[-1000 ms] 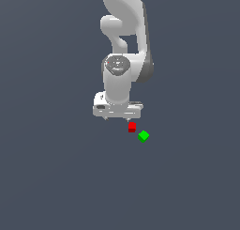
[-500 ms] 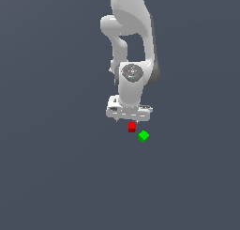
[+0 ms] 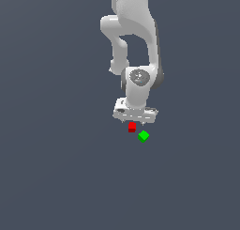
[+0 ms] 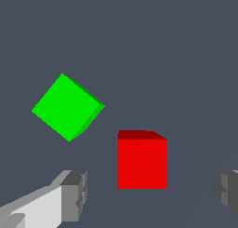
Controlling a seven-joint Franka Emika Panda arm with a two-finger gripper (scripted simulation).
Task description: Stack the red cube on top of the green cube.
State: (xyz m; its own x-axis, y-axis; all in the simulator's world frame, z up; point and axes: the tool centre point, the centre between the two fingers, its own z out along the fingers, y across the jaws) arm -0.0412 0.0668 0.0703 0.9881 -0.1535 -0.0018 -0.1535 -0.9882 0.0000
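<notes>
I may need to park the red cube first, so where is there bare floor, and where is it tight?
Bare grey surface lies on every side beyond the pair, widest on the exterior view's left and toward its near edge. It is tight only around the red cube and green cube, which sit apart by a narrow gap, under the open end effector.

You're looking at a bare simulator scene, not a real room — the flat, featureless slate-grey ground [image 3: 51,177] fills every view without walls, furniture or shadows. On it, around the smooth white jointed robot arm [image 3: 133,46], sit only untextured, evenly shaded shapes — plain rendered geometry.
</notes>
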